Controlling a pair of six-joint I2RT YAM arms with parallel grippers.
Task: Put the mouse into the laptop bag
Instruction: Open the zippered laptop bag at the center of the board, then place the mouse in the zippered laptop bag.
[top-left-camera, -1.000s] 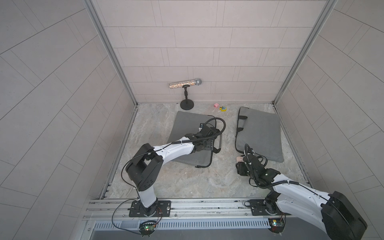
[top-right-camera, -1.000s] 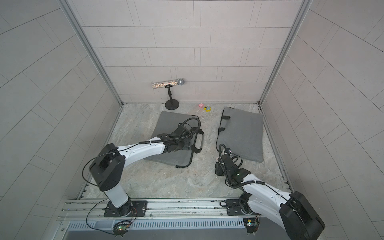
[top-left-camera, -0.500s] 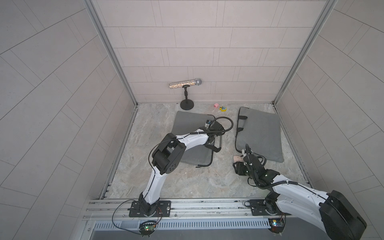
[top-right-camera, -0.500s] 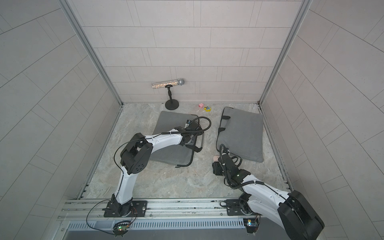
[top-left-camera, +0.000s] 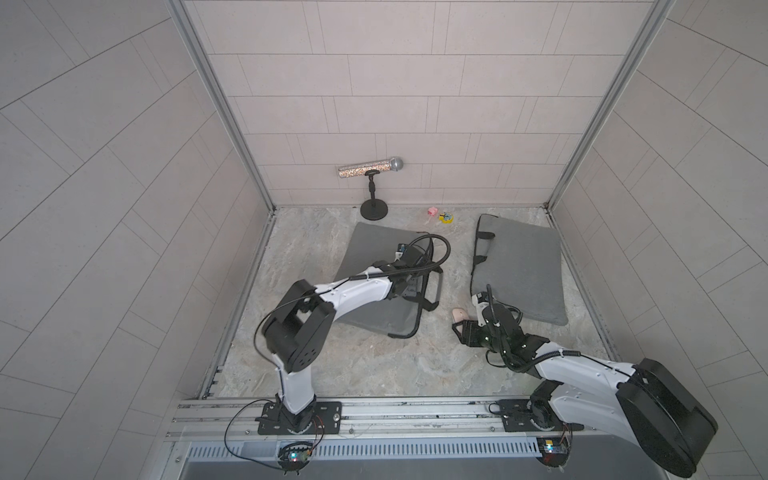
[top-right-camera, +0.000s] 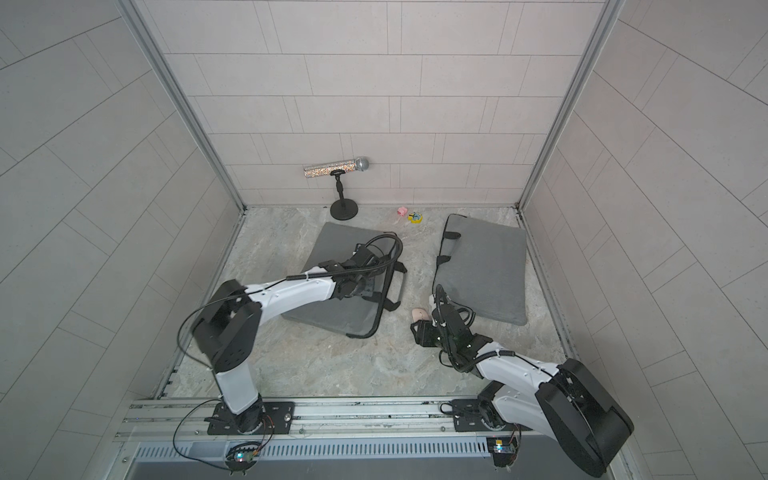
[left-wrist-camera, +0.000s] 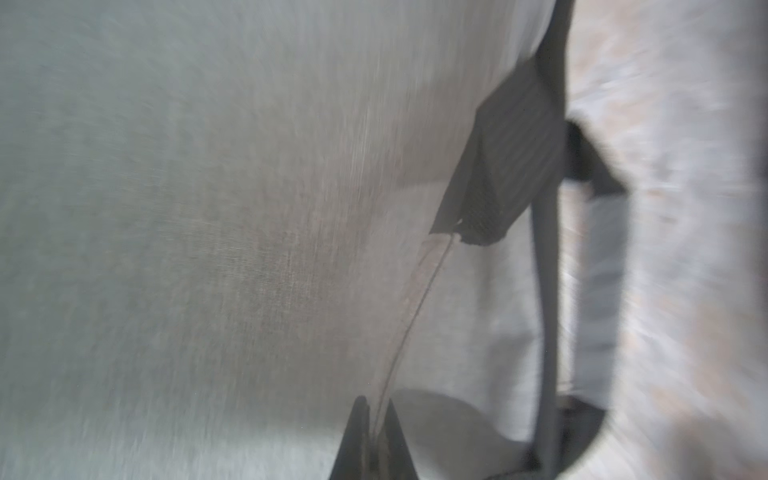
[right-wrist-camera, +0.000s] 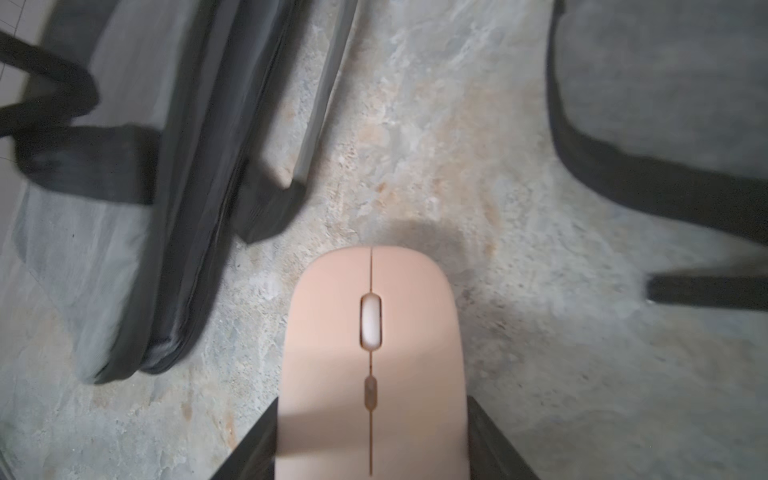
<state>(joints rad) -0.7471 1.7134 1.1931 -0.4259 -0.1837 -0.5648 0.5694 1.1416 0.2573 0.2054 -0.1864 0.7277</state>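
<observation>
- Left gripper (left-wrist-camera: 376, 415): closed. The 2 fingertips meet on the grey top face of the laptop bag (top-left-camera: 370, 245), and a thin raised crease of the fabric runs in between them.
- Left arm: reaches across the laptop bag in both top views. The wrist hides the gripper from above.
- Laptop bag: lies flat on the stone-pattern floor (top-left-camera: 374, 365) on the robot's left side. Its black handle (top-left-camera: 436, 286) sits on the edge that faces the second bag (top-left-camera: 519, 266).
- Right gripper (right-wrist-camera: 372, 449): the jaws press against the 2 long sides of the mouse (right-wrist-camera: 371, 332) and grip its rear half.
- Mouse: pink, scroll wheel up, front end pointing away from the right gripper. In a top view the mouse (top-left-camera: 459, 314) is over the floor between the 2 bags, just beside the near corner of the second bag and outside the laptop bag. It cannot be told whether it rests on the floor or is held just above it.
- Second bag: grey, flat on the floor on the robot's right side, with black handles on the edge facing the laptop bag.
- Rear wall: a microphone (top-left-camera: 370, 168) lies across a black stand. A small pink item (top-left-camera: 432, 211) and a small yellow item (top-left-camera: 446, 217) lie beside it, well apart from both grippers.
- Left wrist view: blurred, so fine detail of the fabric is not readable.
</observation>
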